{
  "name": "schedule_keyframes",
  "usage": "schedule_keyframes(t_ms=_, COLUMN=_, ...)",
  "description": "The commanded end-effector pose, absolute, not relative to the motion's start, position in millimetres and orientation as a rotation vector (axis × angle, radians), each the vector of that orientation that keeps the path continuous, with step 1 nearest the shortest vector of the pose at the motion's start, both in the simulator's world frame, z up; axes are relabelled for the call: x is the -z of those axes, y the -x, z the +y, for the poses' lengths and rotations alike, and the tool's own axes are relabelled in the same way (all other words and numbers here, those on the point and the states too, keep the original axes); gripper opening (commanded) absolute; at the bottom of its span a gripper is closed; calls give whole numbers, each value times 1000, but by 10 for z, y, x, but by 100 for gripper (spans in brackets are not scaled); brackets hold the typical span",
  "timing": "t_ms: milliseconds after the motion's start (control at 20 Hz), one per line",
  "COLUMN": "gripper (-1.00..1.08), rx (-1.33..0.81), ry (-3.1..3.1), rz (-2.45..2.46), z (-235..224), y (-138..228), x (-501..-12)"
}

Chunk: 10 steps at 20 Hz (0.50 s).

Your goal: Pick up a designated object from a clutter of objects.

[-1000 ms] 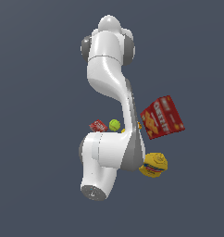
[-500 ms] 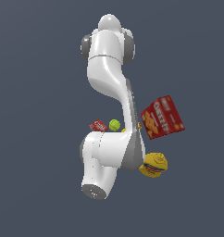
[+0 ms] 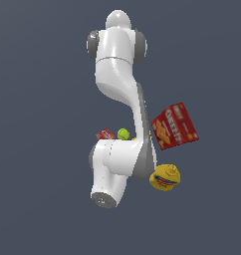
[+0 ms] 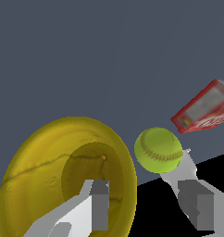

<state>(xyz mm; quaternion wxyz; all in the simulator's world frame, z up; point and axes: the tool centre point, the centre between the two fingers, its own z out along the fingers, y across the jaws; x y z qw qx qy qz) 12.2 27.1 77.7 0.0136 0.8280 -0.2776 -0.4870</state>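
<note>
The designated object, a plain bright yellow cup [image 4: 53, 176] with a wide round rim, fills the near part of the wrist view with its mouth facing the camera. My gripper [image 4: 144, 190] is open and straddles the cup's rim. One finger [image 4: 99, 203] is inside the mouth. The other finger [image 4: 197, 203] is outside the wall, beside the yellow-green ball [image 4: 158, 149]. In the exterior view the arm [image 3: 117, 159] hides the cup and the gripper. The blue and orange cups are out of view.
A small red box [image 4: 206, 109] lies beyond the ball; both also show in the exterior view, box [image 3: 105, 134] and ball [image 3: 123, 133]. The red cracker box [image 3: 175, 126] and the yellow labelled bottle [image 3: 165, 178] sit at the exterior view's right of the arm.
</note>
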Motion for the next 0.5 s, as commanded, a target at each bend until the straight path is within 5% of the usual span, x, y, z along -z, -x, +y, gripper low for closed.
schedule_keyframes(t_ms=0, gripper=28, rx=1517, ry=-2579, rz=-865, z=283, y=-85, x=-755)
schedule_keyframes(t_ms=300, gripper=28, rx=1517, ry=-2578, rz=-865, z=295, y=-51, x=-729)
schedule_keyframes(t_ms=350, gripper=-100, rx=1517, ry=-2578, rz=-865, z=295, y=-52, x=-729)
schedule_keyframes(t_ms=450, gripper=-100, rx=1517, ry=-2578, rz=-865, z=295, y=-52, x=-729)
